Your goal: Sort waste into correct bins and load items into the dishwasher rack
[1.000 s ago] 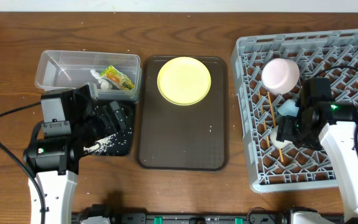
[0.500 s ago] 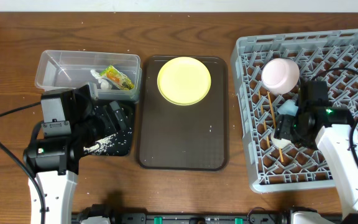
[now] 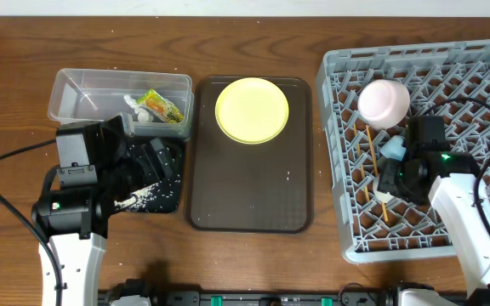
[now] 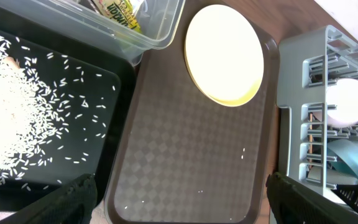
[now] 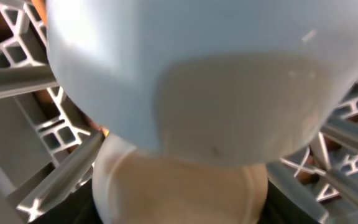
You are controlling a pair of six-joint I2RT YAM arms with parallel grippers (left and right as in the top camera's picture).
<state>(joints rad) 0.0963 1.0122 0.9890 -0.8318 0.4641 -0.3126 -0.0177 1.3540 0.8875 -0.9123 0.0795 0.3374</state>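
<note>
Light blue cup (image 5: 185,74) is in the rack (image 3: 483,76), left-middle, just below the upturned bowl (image 3: 384,101), with the small white cup (image 5: 179,186) right against it. Right gripper (image 3: 395,177) is at the cups; it's about half open and closing. Probably seating the cup: settle it between pegs, clear of the chopsticks (image 3: 371,149), don't knock the white one. Left gripper (image 4: 182,190) spread wide over the black tray (image 4: 42,124). Plate (image 3: 252,110) not loaded yet.

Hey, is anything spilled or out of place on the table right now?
A few stray rice grains lie on the brown serving tray, apart from the main rice pile in the black tray. Nothing else stands out.
</note>
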